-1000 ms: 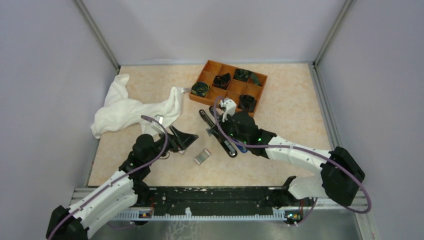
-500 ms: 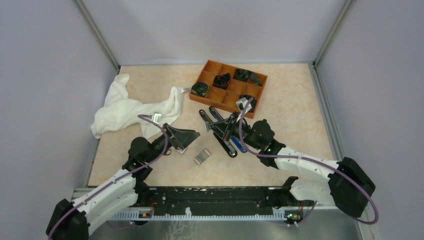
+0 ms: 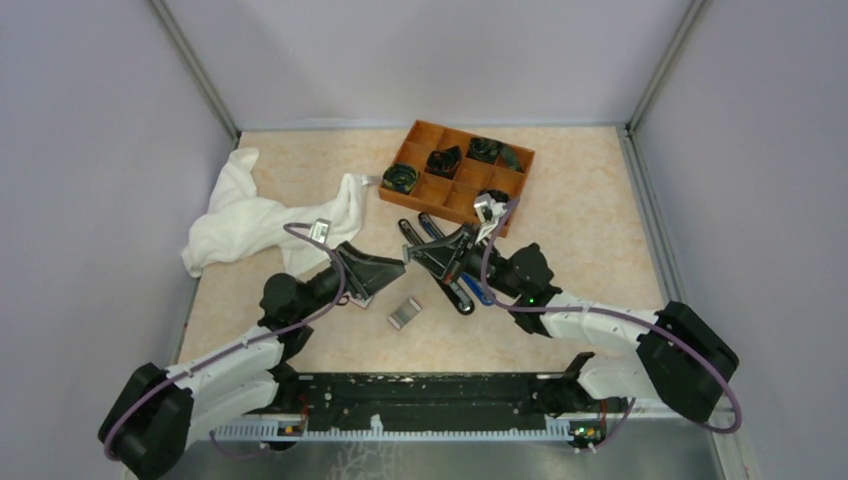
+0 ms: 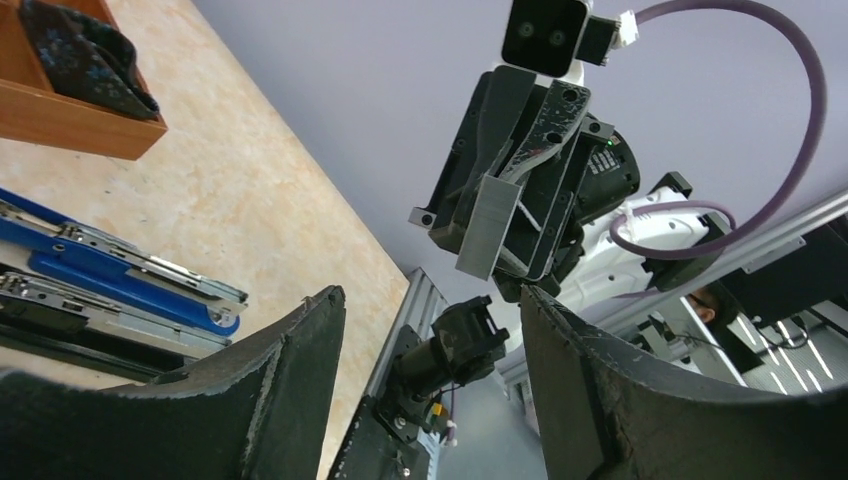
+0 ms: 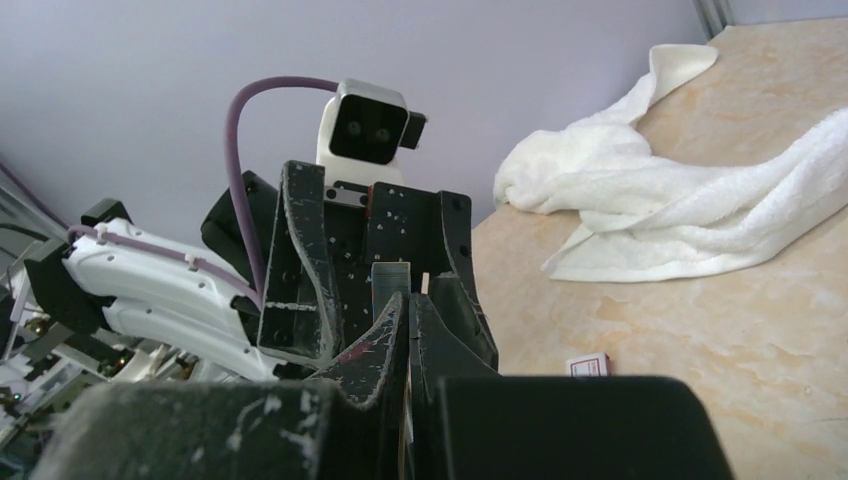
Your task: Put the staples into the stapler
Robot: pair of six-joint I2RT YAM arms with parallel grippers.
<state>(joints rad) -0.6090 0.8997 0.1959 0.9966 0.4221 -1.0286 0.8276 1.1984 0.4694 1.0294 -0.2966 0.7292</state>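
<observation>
The stapler (image 3: 459,297) lies with its long axis far-left to near-right. Your left jaws are spread. The left wrist view, unlike the top one, shows your right jaws clenching the staples (image 4: 489,226).

We operated in a robotics lab test cell: plain grey panel walls (image 3: 420,60), aluminium corner posts (image 3: 195,65), beige tabletop (image 3: 580,200), mounting rail (image 3: 400,430).

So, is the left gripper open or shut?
Open: in the left wrist view the left gripper has its fingers wide apart, gripping nothing.
</observation>
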